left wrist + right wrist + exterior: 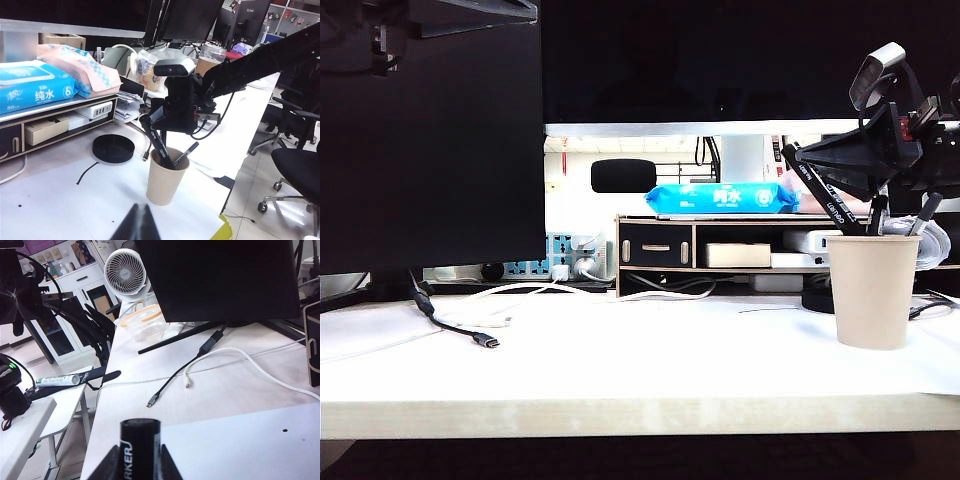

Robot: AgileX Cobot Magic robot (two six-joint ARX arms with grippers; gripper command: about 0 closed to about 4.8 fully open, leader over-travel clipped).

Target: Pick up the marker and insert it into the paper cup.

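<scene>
Marker is seen at the right of the exterior view, long and black, leaning with its lower end inside the paper cup. The cup stands upright on the white surface at the right side. Two shorter pens are also seen poking out of the cup. The right gripper is placed just above the cup, at the upper right of the frame. In the right wrist view the marker's top end is seen between the two fingers, and it is pinched. The left gripper is only shown as a dark tip, far from the cup, and it is shut and empty.
</scene>
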